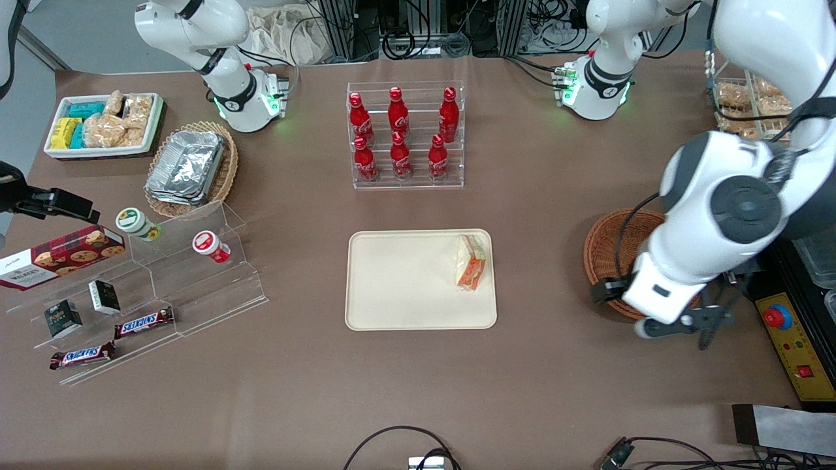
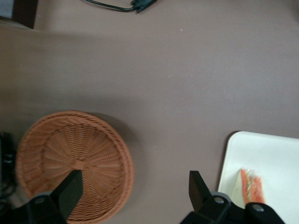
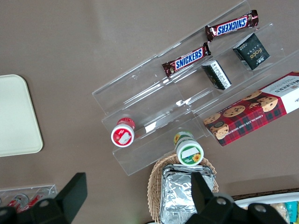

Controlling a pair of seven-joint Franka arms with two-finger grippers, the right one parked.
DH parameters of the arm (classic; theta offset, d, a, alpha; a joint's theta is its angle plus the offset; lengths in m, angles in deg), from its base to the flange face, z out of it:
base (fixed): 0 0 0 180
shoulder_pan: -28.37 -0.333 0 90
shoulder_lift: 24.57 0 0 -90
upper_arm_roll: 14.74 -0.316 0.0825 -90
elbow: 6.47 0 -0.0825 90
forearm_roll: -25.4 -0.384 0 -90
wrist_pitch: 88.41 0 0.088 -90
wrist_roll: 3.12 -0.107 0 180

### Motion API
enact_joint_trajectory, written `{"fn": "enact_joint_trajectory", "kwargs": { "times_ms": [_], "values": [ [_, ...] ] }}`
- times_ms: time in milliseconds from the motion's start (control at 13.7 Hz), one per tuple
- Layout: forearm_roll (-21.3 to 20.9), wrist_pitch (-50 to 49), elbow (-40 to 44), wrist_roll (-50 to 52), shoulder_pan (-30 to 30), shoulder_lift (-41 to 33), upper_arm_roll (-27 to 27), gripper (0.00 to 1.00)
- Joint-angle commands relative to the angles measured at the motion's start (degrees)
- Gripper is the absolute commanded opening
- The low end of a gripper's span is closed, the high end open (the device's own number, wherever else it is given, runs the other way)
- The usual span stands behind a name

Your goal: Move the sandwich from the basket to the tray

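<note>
Sandwich (image 1: 471,262): lying on the tray (image 1: 405,287), by the edge toward the working arm's end of the table. Basket (image 2: 74,163): nothing in it. Gripper (image 2: 133,189): fingers spread, holding nothing, above the basket's rim.

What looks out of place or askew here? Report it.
Nothing stands out. The sandwich lies intact on the tray, the basket sits upright, and the open gripper hovers beside the basket.

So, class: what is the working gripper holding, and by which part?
Nothing. The gripper hangs open above the table beside the basket; the sandwich lies on the tray.
</note>
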State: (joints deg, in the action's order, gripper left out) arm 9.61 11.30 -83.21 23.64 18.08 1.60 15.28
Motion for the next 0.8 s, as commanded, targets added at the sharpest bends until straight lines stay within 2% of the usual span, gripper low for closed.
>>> {"fn": "enact_joint_trajectory", "kwargs": {
  "times_ms": [0, 218, 728],
  "values": [
    [5.8, -0.4, -5.1, -9.1, 1.2, -7.2, -7.5, 1.00],
    [9.2, -1.2, -8.5, -15.0, 4.3, -11.0, -14.4, 1.00],
    [10.4, -2.2, -13.3, -18.6, 4.7, -17.1, -16.7, 1.00]
  ]
}}
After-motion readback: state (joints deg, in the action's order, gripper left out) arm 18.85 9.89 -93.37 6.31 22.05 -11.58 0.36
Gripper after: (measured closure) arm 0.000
